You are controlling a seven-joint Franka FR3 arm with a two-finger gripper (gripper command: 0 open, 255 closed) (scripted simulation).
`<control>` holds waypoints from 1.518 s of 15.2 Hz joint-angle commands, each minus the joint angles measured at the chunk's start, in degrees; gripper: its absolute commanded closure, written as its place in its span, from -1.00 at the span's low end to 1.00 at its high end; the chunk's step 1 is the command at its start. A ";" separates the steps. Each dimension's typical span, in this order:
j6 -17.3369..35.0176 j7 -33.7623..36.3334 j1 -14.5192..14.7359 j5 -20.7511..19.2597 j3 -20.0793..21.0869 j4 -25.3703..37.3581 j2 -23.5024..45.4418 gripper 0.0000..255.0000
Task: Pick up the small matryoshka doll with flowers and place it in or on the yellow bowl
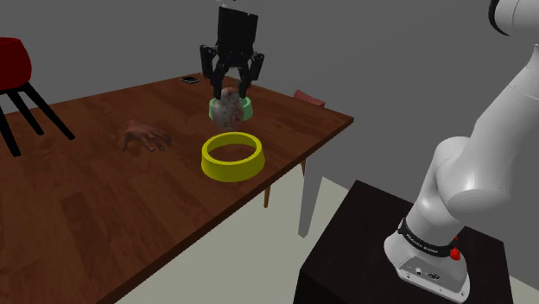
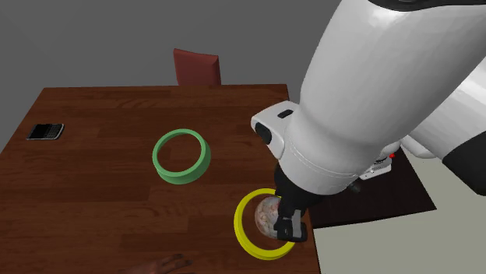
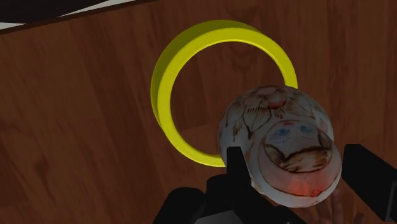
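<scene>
My black gripper (image 1: pixel 230 93) is shut on the small matryoshka doll (image 1: pixel 229 107), a pale rounded figure with a painted face and brown flower patterns. The doll (image 3: pixel 280 143) hangs in the air, clasped between the two fingers (image 3: pixel 234 164). The yellow bowl (image 1: pixel 210 159), an open ring-shaped dish, rests on the dark wooden table below. In the second exterior view the doll (image 2: pixel 268 215) and the gripper (image 2: pixel 282 223) hover over the yellow bowl (image 2: pixel 243 230). Along the gripper's line of sight the doll overlaps the near rim of the yellow bowl (image 3: pixel 181 60).
A green bowl (image 2: pixel 181 156) stands just beyond the yellow one. A brown hand-shaped object (image 1: pixel 144 136) and a phone (image 2: pixel 45 131) lie on the table (image 1: pixel 86 207). Red chairs (image 1: pixel 13 65) stand beside it. The table edge runs near the yellow bowl.
</scene>
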 commanded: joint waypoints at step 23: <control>10.47 -1.47 0.14 0.67 0.14 -11.45 -0.95 -1.00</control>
